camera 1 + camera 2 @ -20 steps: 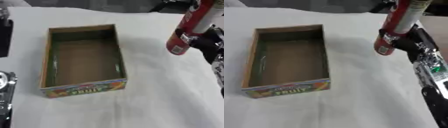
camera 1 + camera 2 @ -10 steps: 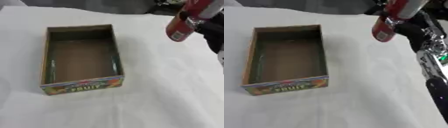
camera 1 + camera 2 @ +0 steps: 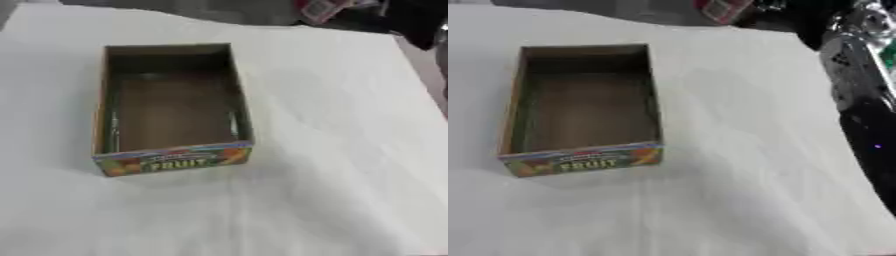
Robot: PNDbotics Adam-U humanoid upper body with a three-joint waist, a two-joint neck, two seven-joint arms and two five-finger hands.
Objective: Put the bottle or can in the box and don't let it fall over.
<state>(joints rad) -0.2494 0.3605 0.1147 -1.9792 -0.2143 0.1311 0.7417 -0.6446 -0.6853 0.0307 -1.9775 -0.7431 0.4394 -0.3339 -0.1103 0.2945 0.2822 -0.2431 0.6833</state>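
Here a white cloth (image 3: 332,150) covers the table, lightly creased and bare over most of its spread. Beyond its far edge lies a dark, blurred strip of the room that cannot be made out.

The right arm (image 3: 859,95), black with silver joints, comes in along the right side of the right eye view and reaches up toward the top edge. The right hand itself is lost in the dark blur at the top, so whether its fingers are curled or straight cannot be told. Just beside the arm's upper end, at the top edge, a red shape with a pale label shows: the red can (image 3: 721,9), only partly in view and tilted. Whether the hand has hold of it cannot be seen. The left hand appears in neither view.

Well to the left of the arm and nearer the camera sits the cardboard fruit box (image 3: 171,161), open-topped, brown inside, its near wall printed in bright colours with the word FRUIT. Open cloth lies between box and arm.
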